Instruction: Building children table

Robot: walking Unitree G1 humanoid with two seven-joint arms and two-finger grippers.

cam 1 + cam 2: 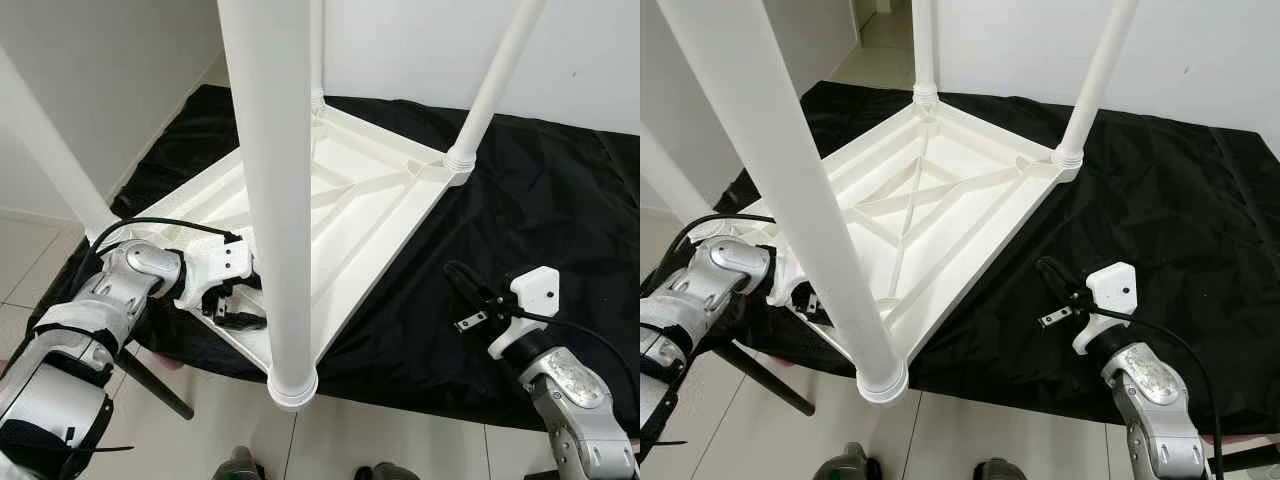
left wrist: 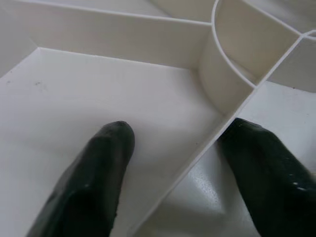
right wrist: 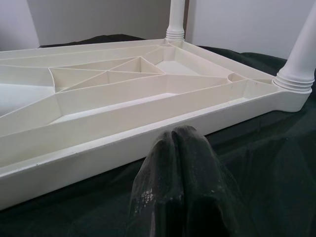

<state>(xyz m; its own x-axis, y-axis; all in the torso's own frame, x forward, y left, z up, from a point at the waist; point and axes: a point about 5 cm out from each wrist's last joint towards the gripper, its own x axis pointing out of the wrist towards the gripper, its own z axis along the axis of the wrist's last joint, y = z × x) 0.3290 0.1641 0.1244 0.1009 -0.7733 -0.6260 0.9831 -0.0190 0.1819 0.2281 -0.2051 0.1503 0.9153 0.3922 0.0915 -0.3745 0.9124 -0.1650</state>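
White plastic children's table (image 1: 940,200) lies upside down on a black cloth (image 1: 1170,220), ribbed underside facing up. The cloth covers a low surface set against a white wall (image 1: 1200,50).

Four white legs stand up from the table's corners. Near leg (image 1: 272,200) is closest to the camera and seats in a ringed collar at the table's front corner, which overhangs the cloth edge above the tiled floor (image 1: 970,440). Far-right leg (image 1: 1092,85) and far leg (image 1: 923,50) rise at the table's back corners. A fourth leg (image 1: 50,150) shows at the table's left corner.

Left gripper (image 1: 235,305) is at the table's left front edge, just beside the near leg. Wrist view: its fingers (image 2: 94,182) are spread, one on each side of an upright rib (image 2: 197,153) of the underside; contact with the rib cannot be confirmed.

Right gripper (image 1: 1060,285) hovers over the cloth on the table's right side, apart from the rim. Its fingers (image 3: 185,173) are pressed together, pointing toward the table's long side wall, holding nothing.
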